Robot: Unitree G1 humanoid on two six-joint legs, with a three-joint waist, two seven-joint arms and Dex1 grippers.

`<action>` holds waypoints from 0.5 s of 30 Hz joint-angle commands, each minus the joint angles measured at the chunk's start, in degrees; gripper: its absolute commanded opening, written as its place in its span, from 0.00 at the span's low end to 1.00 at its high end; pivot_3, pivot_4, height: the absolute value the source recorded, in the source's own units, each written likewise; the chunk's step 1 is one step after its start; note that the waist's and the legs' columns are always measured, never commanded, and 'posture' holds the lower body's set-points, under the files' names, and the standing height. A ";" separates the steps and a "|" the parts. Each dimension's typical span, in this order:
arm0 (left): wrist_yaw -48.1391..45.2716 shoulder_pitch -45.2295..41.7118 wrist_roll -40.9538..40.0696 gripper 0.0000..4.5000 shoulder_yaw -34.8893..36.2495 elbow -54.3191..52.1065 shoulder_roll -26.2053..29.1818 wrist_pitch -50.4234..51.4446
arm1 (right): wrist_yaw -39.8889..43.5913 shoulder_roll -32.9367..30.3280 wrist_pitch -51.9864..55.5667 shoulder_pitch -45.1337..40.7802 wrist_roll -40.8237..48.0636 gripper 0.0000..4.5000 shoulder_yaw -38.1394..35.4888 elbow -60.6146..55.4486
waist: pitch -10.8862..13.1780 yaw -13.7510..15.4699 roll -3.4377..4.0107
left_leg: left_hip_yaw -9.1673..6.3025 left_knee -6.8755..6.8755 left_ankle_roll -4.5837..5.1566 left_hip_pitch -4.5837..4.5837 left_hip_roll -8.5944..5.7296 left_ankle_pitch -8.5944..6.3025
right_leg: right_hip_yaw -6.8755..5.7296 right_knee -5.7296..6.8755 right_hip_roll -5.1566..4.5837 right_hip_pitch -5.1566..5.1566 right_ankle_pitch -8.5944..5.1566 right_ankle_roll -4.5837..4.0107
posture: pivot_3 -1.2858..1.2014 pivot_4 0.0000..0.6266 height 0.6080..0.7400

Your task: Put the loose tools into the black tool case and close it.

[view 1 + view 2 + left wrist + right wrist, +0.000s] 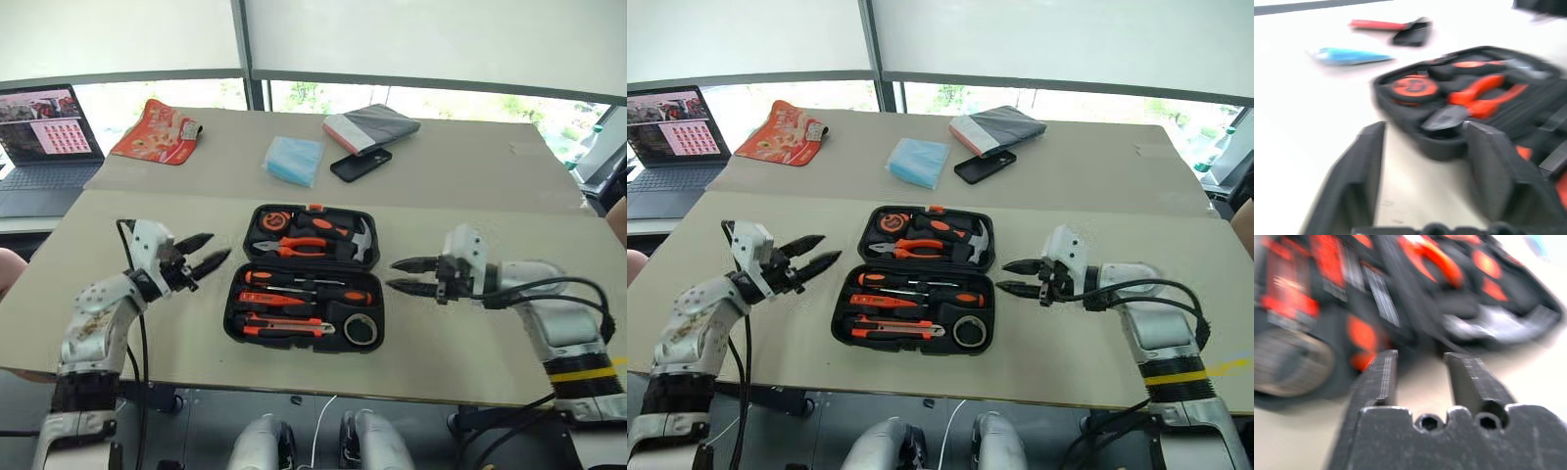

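The black tool case (231, 311) lies open flat in the middle of the table. In its near half lie orange-handled screwdrivers (312, 291), a black-and-orange utility knife (279, 328) and a dark tape roll (361, 330). Orange-handled pliers (294, 248) and a hammer (361, 240) rest in the far half. My left gripper (220, 245) hovers just left of the case, open and empty, pointing at it. On the case's right side my right gripper (390, 273) is open and empty, its tips a little short of the rim. In the right wrist view the tape roll shows left of the fingers.
Beyond the case lie a blue packet (294, 160), a black phone (361, 164) and a grey pouch (372, 127). A red packet (157, 130) sits at the far left, with a laptop (44, 137) on a side surface beside it. Bare tabletop flanks the case.
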 commanded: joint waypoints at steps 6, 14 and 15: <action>-0.65 -5.38 8.30 0.01 -7.63 4.25 1.35 0.59 | -4.03 5.91 -3.11 -3.29 -3.01 0.00 2.62 2.72 | 0.00 -0.72 0.00 | 0.27 -0.10 -0.18 0.13 0.06 0.12 | 0.04 -0.01 0.24 -0.03 0.00 -0.03 | 0.52 0.24 1.00; -11.70 -4.68 4.68 0.01 -11.91 -1.57 -0.22 1.13 | 1.36 5.58 0.86 -0.10 -0.25 0.00 4.53 -3.24 | 0.00 -0.01 0.01 | 0.30 -0.15 -0.20 0.18 0.05 0.10 | 0.17 0.04 0.02 -0.02 0.02 -0.08 | 0.52 0.24 1.00; -12.92 -3.82 4.52 0.01 -12.35 -2.78 -0.01 1.10 | 2.10 4.97 3.10 0.90 0.81 0.00 4.57 -5.36 | 0.00 0.10 0.01 | 0.30 -0.15 -0.17 0.17 0.04 0.09 | 0.16 0.02 0.00 -0.02 0.02 -0.09 | 0.52 0.24 1.00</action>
